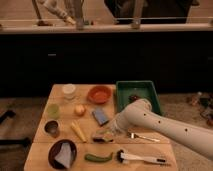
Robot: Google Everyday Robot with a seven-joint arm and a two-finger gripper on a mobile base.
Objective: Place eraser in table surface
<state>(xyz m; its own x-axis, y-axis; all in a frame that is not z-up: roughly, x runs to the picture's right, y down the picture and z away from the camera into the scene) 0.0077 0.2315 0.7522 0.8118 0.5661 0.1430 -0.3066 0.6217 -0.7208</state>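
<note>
On the table surface (145, 148), one green tray (150, 92) at 1 o'clock holds a dark reddish lump (134, 97) and a dark bowl (54, 149) at 7 o'clock holds a pale crumpled thing (64, 156); a second bowl, orange (99, 93), sits at 12, and three cups, white (69, 90), green (53, 111) and metal (51, 128), run from 11 to 9, contents unclear. The single eraser (101, 137), a low dark block with a tan part, is near the table's middle at the 6 o'clock of the one blue block (100, 116), with one green pepper (98, 158) at its own 6 o'clock. The gripper (109, 131) is above the eraser's 1 o'clock end, and I cannot tell whether it clamps the block.
</note>
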